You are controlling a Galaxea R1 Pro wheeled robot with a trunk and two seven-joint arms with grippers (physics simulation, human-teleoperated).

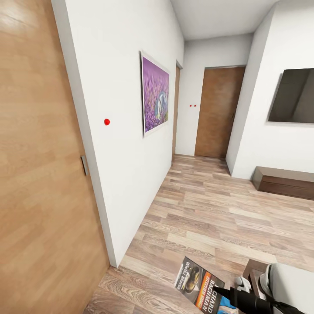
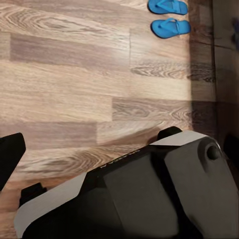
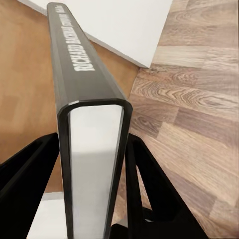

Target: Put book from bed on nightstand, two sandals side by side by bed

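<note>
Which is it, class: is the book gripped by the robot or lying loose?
Gripped. The right gripper has its fingers clamped either side of the book.

We see a lavender painting (image 1: 155, 95) on the white wall, wall-mounted TV (image 1: 293, 96), dark bench (image 1: 283, 182), wood doors (image 1: 219, 111).

Illumination is even, bright and diffuse, source not visible. White walls (image 1: 131, 174) render without glare. The head view shows wide-angle stretching at its edges. A soft shadow darkens the floor (image 2: 204, 109) strip beside the sandals (image 2: 169, 17). Nearby robot parts appear slightly blurred
</note>
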